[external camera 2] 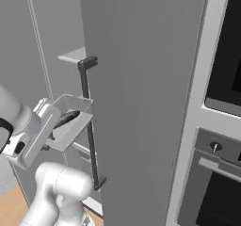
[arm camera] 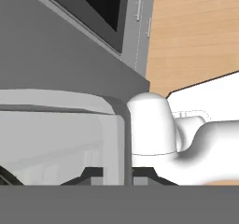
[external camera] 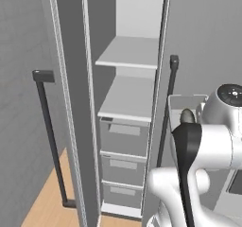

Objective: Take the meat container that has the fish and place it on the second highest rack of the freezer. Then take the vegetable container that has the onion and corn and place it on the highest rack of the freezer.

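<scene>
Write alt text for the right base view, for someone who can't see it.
A white robot arm holds a pale meat container with a dark fish in it, its claw shut on the container's rim, beside the grey freezer and its black bar handle. A built-in black oven stands at the right.

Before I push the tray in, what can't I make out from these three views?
- Gripper's hold on the tray: left base view, arm covers it; hand view, cut off by the bottom edge.
- Fish: right base view, tray wall hides its lower side; left base view shows just its tip.
- Freezer shelves: right base view, open door blocks all but one corner.
- Onion and corn container: not visible.
</scene>
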{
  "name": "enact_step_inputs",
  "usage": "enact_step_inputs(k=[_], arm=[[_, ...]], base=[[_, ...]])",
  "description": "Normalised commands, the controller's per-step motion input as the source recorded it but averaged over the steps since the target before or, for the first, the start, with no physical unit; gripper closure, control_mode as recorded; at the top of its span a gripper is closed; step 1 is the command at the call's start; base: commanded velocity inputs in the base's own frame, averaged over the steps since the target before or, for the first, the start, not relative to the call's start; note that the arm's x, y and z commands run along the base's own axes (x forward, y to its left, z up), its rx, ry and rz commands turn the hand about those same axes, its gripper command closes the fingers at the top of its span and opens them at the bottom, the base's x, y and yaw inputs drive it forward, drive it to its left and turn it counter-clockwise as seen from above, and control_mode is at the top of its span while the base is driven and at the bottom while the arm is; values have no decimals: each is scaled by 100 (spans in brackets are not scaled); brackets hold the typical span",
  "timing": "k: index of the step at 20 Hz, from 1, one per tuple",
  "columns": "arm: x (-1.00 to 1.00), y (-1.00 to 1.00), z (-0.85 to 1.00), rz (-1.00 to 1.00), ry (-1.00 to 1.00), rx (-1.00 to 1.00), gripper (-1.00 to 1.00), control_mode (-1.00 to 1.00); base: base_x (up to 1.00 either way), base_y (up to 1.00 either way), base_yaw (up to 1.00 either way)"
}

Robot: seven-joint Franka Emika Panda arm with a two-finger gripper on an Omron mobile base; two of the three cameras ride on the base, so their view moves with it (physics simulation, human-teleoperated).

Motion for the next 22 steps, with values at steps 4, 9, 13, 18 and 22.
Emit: enact_step_inputs(k=[4,9,13,18,22], arm=[[0,0,0,0,0,0,100,100],[0,0,0,0,0,0,100,100],[0,0,0,0,0,0,100,100],[0,0,0,0,0,0,100,100],[0,0,0,0,0,0,100,100]], base=[[44,37,0],[49,17,0],[45,0,0],[42,22,0],[60,29,0]])
